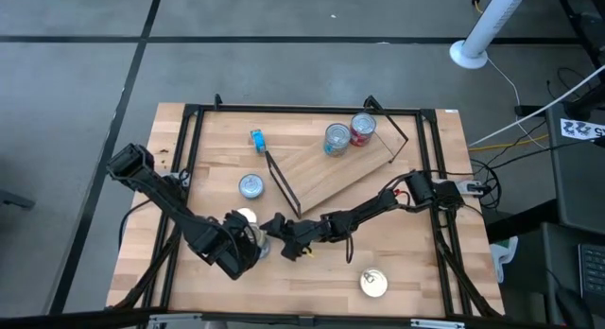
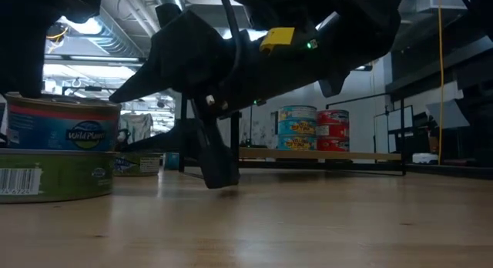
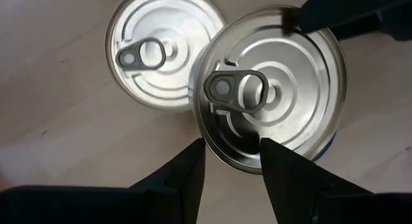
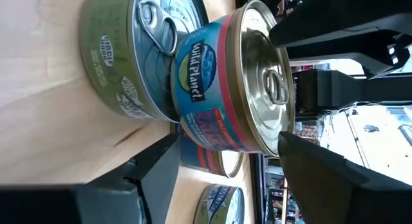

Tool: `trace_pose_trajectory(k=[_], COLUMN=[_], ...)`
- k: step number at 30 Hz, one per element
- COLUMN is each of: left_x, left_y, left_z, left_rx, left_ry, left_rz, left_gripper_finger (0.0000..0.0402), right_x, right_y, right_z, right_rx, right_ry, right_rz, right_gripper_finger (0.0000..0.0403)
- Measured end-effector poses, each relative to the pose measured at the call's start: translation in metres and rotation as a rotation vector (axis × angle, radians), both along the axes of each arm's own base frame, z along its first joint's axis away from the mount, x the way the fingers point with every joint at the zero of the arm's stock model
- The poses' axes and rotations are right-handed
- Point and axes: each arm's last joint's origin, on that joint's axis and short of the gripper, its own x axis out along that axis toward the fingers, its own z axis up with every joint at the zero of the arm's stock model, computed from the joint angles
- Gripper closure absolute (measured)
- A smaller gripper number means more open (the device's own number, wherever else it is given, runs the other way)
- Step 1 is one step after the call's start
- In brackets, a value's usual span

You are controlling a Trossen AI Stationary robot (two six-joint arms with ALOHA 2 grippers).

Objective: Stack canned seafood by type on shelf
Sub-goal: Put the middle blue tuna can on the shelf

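The right claw (image 4: 219, 166) stands open around a blue-sided tin (image 4: 225, 89) that rests tilted on a green-sided tin (image 4: 122, 63) just beyond. The left claw (image 3: 232, 161) hovers directly above it, whether gripping I cannot tell. The shelf (image 1: 340, 168) lies well beyond, bearing two stacks.

**Tins on the bench and shelf**

2 short stacks stand side by side on the shelf (image 1: 352, 170): blue tins (image 1: 337, 138) and red tins (image 1: 363, 129). A small blue tin (image 1: 256, 137) and a silver-lidded tin (image 1: 250, 185) sit apart on the bench. Near the front, a blue-and-red tin (image 4: 225, 89) rests tilted on a green tin (image 4: 125, 56). Another lies alone (image 1: 373, 284).
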Motion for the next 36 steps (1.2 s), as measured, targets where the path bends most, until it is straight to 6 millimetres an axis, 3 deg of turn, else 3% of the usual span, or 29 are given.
trace_pose_trajectory(k=[7,16,23,36], left_x=[0.0053,0.0060,0.0056,0.0070], left_y=[0.0062,0.0051,0.0055,0.0048], left_z=[0.0000,0.0001,0.0005,-0.0001], left_rx=[-0.003,-0.009,-0.007,-0.016], left_ry=[-0.004,-0.010,-0.008,-0.020], left_rz=[0.024,0.010,0.011,0.024], left_gripper_finger=[0.0269,0.0349,0.0386,0.0391], right_x=[-0.0001,-0.0004,-0.0004,-0.0004], right_y=[-0.0014,-0.0008,0.0000,0.0012], right_z=[0.0009,0.0008,0.0005,-0.0003], right_rx=[-0.024,-0.023,0.007,0.029], right_ry=[-0.016,-0.016,-0.013,-0.007], right_rz=[-0.070,-0.069,-0.049,-0.013], right_gripper_finger=[0.0141,0.0141,0.0141,0.0141])
